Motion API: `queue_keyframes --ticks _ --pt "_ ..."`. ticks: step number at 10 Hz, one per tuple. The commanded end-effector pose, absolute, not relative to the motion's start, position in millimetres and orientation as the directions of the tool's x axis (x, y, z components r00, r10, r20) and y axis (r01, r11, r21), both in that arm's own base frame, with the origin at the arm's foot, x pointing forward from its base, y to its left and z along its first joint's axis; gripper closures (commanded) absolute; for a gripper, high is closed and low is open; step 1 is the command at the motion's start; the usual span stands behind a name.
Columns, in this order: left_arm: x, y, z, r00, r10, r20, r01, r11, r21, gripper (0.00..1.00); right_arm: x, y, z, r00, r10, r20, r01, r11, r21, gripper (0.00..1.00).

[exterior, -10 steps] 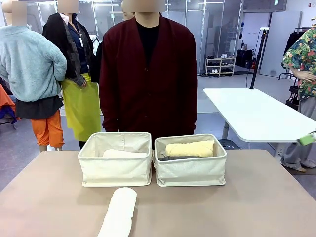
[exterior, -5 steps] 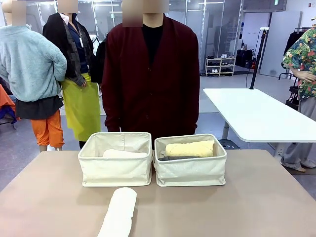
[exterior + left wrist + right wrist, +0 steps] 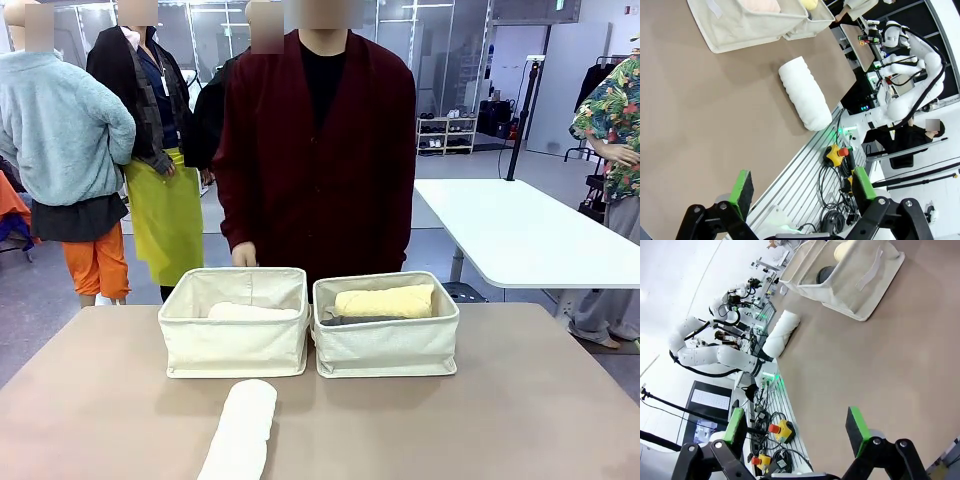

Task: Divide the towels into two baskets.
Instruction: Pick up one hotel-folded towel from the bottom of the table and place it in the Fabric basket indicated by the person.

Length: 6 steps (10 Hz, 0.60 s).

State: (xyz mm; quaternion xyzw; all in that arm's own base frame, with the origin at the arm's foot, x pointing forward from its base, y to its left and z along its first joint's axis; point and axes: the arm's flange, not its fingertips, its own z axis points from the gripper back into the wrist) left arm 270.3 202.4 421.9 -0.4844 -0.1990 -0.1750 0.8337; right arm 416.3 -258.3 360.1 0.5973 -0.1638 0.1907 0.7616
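Two cream baskets stand side by side at the far middle of the table. The left basket [image 3: 235, 350] holds a pale pinkish-beige towel [image 3: 250, 312]. In the right basket [image 3: 385, 352] a pale yellow towel [image 3: 385, 300] lies behind a dark grey towel [image 3: 358, 321]. A white rolled towel [image 3: 240, 430] lies on the table in front of the left basket. My left gripper [image 3: 802, 192] is open over the table's near edge, well short of the white towel [image 3: 805, 92]. My right gripper [image 3: 796, 430] is also open, far from the white towel [image 3: 781, 332] and the basket [image 3: 855, 280].
A person in a dark red cardigan stands behind the baskets, one hand [image 3: 243, 255] at the left basket's far rim. Cables and emergency-stop buttons [image 3: 836, 154] sit on the rail below the table's near edge. A white table [image 3: 510, 235] stands farther off at right.
The person has shifted right and brought a hand to the left basket's far rim. A green gripper pad at the front view's right edge has gone from sight. Towels and baskets have not moved.
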Motion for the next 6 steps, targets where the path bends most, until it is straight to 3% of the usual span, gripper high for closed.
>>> queue_keyframes --ticks 1,6 --pt "267.1 204.4 423.6 0.856 -0.103 0.507 0.491 0.468 -0.735 0.0 413.9 -258.4 362.7 0.873 0.098 0.478 -0.487 0.218 0.846 0.0" --pt "267.1 204.4 423.6 0.856 -0.103 0.507 0.491 0.468 -0.735 0.0 413.9 -258.4 362.7 0.873 0.098 0.478 -0.487 0.218 0.846 0.0"
